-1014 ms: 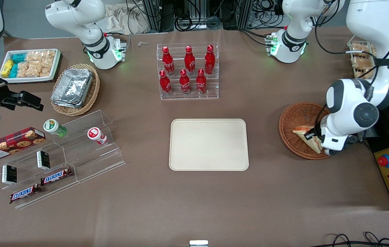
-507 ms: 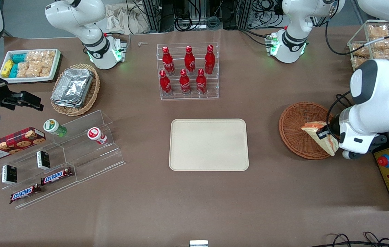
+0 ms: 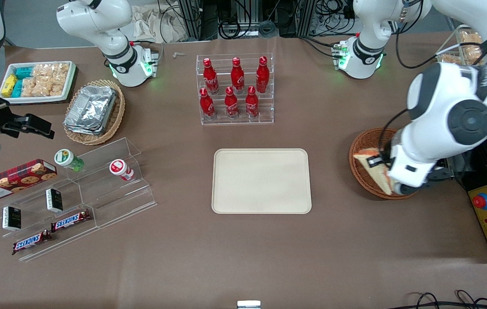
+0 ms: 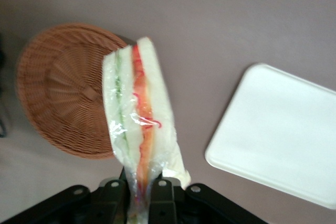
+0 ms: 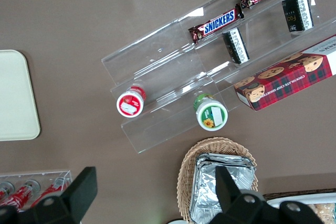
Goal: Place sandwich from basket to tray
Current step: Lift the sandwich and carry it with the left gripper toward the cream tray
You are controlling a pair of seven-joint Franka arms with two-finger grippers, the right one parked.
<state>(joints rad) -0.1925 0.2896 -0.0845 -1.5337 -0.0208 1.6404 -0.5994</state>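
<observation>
- My gripper (image 3: 381,168) is clamped on the sandwich (image 3: 371,165), holding it by one end; the wrist view shows the fingers (image 4: 157,200) pinching the plastic-wrapped wedge (image 4: 137,124).
- The sandwich hangs lifted above the basket (image 3: 366,141), over the rim that faces the tray, clear of the weave.
- The basket sits toward the working arm's end of the table (image 3: 243,253); what shows of its bottom is bare wicker (image 4: 58,90).
- The tray (image 3: 261,180) lies flat at mid-table, well apart from the basket, its surface bare.
- A rack of red bottles (image 3: 235,90) stands farther from the front camera than the tray.
</observation>
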